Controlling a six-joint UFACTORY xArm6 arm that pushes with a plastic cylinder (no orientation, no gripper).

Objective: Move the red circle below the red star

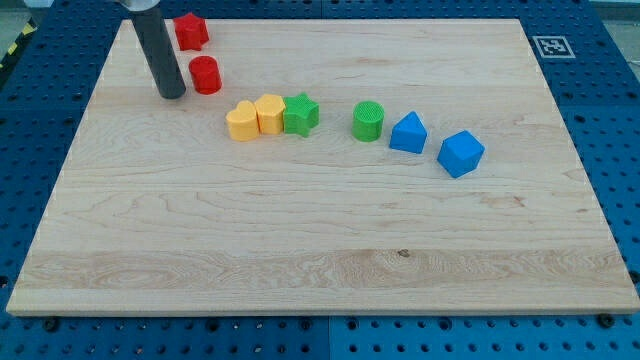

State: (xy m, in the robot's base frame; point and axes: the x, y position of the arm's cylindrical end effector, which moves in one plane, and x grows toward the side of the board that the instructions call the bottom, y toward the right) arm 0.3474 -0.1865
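Red circle (205,75) near desk (320,240) top-left, just below red star (191,31), small gap btwn. My tip (171,94) just left of circle, maybe touching. No claw on rig, only rod. Step: final placement, approx done. Next: tiny nudge or back off w/o bumping star.

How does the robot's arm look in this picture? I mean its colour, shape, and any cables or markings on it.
Only the rod shows: a straight, smooth, dark grey cylinder entering from the view's top, with a lighter metallic part at the upper edge. My tip is its flat lower end, just left of the red circle. No cables or markings are visible.
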